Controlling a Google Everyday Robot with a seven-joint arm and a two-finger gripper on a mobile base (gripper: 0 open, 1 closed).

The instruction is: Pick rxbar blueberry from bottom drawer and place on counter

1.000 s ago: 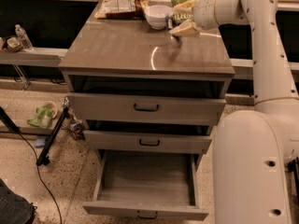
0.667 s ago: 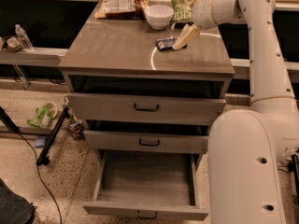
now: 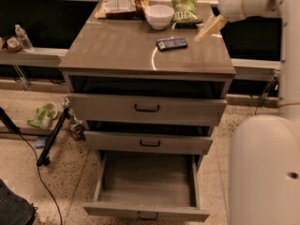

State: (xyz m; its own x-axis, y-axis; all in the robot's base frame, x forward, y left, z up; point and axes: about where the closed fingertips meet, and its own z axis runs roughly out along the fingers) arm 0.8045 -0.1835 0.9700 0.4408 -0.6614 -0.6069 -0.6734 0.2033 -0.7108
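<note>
Of three grey-brown drawers (image 3: pixel 108 109), the deep bottom drawer (image 3: pixel 146 182) is pulled out. One small, flat, dark-wrapped rxbar blueberry (image 3: pixel 171 43) lies on the glossy grey-brown counter (image 3: pixel 117 50), near one white bowl (image 3: pixel 159 16). The pale gripper (image 3: pixel 210 28) hangs just right of it, apart; it is fully open.

The arm (image 3: pixel 243 1) is a smooth, cream-white shell of rounded, tube-like sections, with a thin yellowish seam ringing the bulbous wrist. A straight white link (image 3: pixel 287 55) runs down the right edge. Below it the base (image 3: pixel 262 172) is a large, plain white dome with one small dark hole (image 3: pixel 293 176) in its side. The gripper (image 3: pixel 209 28), pale tan and tapered, sits over the right rear of the worktop (image 3: pixel 117 50).
</note>
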